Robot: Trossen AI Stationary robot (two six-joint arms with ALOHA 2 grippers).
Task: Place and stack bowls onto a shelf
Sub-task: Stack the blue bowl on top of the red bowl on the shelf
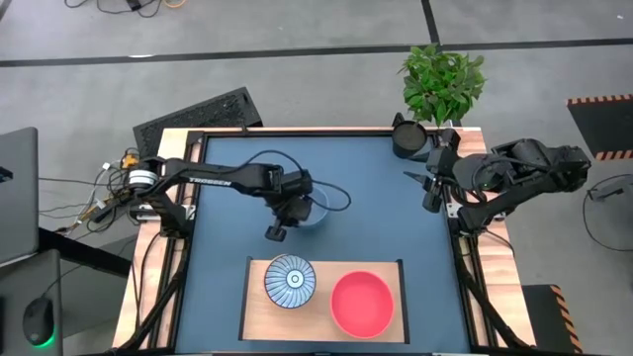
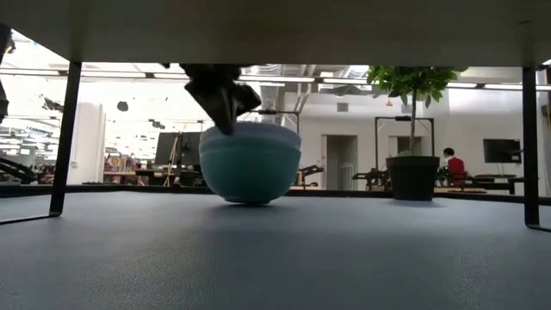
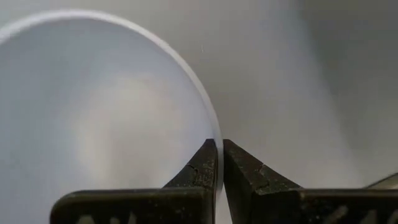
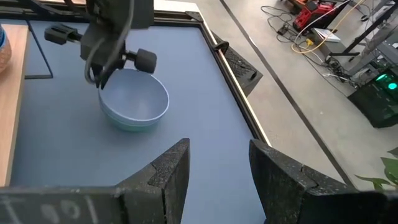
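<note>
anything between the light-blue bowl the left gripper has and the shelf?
Nothing. In the high view only bare dark blue tabletop separates the light-blue bowl, pinched at its rim by the left gripper, from the shelf.

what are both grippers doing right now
Left gripper: shut on the rim of the light-blue bowl.
Right gripper: open, holding nothing, waiting at the table's right edge.
</note>
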